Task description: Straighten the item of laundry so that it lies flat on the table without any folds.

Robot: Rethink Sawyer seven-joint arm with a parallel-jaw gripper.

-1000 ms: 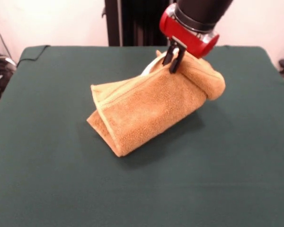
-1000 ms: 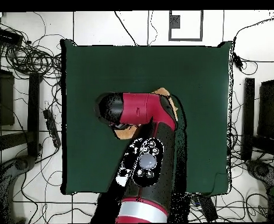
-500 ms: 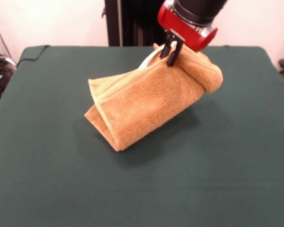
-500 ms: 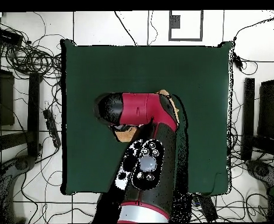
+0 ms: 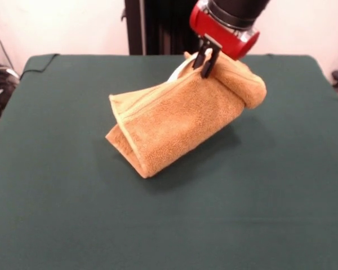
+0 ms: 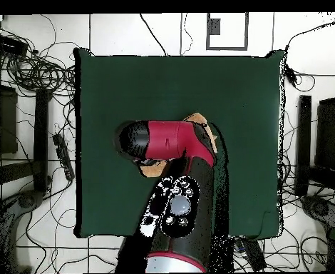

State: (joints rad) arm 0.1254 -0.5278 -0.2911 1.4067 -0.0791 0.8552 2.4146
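Since half a second ago the towel (image 5: 180, 126) has shifted slightly right in the front view, its low corner now a touch farther along the worktop (image 5: 56, 214), and the gripper (image 5: 208, 59) has moved the same way. Nearest the camera, the towel's lower end hangs just above the green cloth near the worktop's middle, folded double with a pale woven band running along its left edge. From there it slopes up and back to the right, the upper end bunched into a thick roll that hangs clear of the cloth. At that top end the black jaws are clamped on a fold of the towel, under the red wrist. Overhead, the arm (image 6: 174, 178) hides nearly all of it.
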